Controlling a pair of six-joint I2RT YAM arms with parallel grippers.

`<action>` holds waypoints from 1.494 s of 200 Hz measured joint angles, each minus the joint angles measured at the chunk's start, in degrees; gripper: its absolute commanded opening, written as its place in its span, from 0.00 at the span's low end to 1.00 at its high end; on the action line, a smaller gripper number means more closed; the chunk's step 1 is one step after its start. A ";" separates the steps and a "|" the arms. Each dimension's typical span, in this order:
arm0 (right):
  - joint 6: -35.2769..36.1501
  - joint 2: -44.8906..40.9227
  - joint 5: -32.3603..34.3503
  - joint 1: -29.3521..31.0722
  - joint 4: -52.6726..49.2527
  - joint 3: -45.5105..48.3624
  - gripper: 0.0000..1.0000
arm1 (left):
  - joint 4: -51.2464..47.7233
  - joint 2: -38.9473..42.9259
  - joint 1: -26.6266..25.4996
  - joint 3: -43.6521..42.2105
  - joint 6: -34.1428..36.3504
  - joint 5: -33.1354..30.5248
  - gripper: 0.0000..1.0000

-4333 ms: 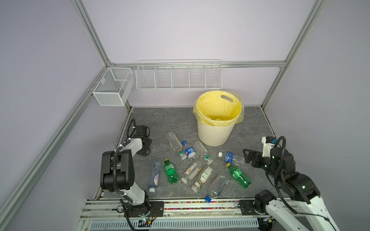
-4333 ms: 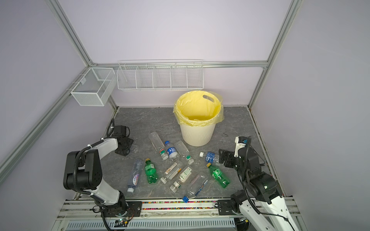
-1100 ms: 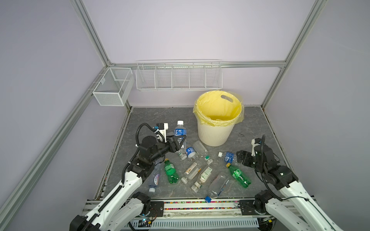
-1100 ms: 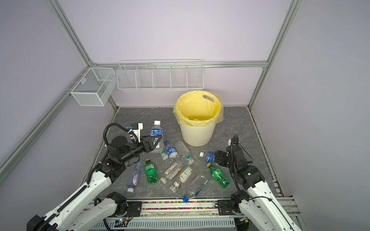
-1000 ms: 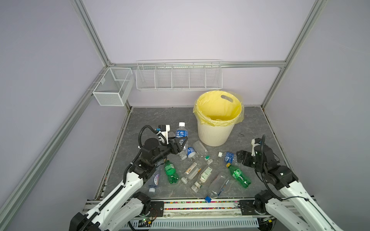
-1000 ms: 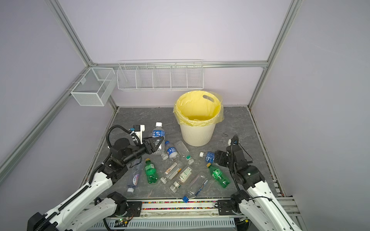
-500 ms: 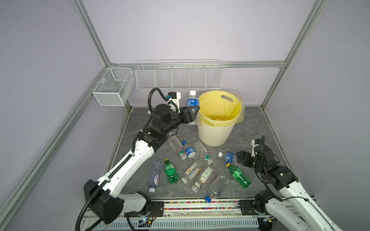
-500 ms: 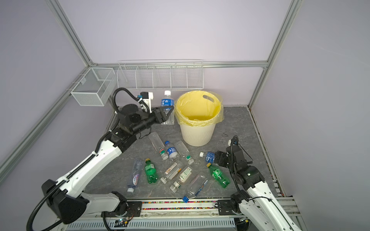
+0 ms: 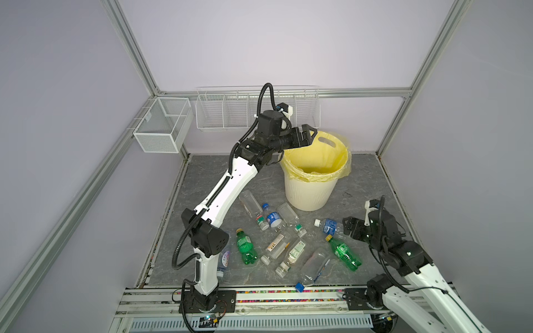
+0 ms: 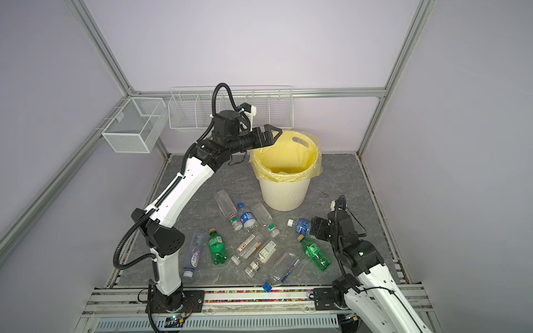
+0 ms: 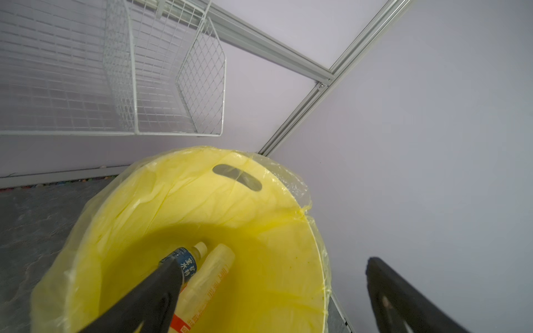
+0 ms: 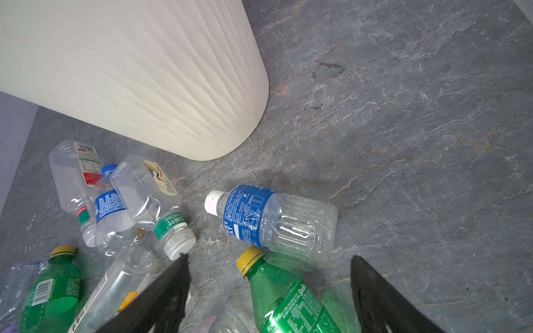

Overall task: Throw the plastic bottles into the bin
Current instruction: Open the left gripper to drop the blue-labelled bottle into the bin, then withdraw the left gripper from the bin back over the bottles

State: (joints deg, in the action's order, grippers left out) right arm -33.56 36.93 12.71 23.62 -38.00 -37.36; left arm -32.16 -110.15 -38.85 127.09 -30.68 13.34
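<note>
My left gripper (image 9: 309, 135): wide, empty, over bin (image 9: 307, 196) rim; two bottles (image 11: 210, 271) lie inside, below | My right gripper (image 12: 269, 258): wide, empty; blue-label bottle (image 12: 259, 216) just ahead | Risk: closing off-centre may squirt it away or snag the green bottle (image 12: 288, 297) beside.

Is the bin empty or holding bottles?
Not empty: left wrist view shows a blue-labelled bottle and a clear bottle in the bin.

The left arm reaches up and forward — the left tool (image 9: 311, 136) points roughly level, jaws spread wide, empty. The right arm sits folded low, the right tool (image 9: 347, 227) angled downward, jaws likewise wide apart.
</note>
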 measured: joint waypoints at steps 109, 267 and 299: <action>0.81 2.14 -0.39 0.00 -0.72 -0.63 0.88 | -6.29 21.24 0.68 -17.70 4.07 -12.41 1.00; -6.73 8.68 0.17 1.22 -5.57 -2.82 0.88 | -4.26 40.54 9.22 -56.50 3.80 -8.81 1.00; -9.79 8.50 1.97 4.42 -6.05 -2.82 0.88 | -3.67 41.83 10.93 -59.65 3.82 -7.87 1.00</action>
State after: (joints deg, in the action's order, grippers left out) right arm -43.35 45.43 14.68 28.03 -44.05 -40.18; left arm -35.83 -68.31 -27.92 67.44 -26.85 5.48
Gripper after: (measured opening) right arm 0.877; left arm 0.996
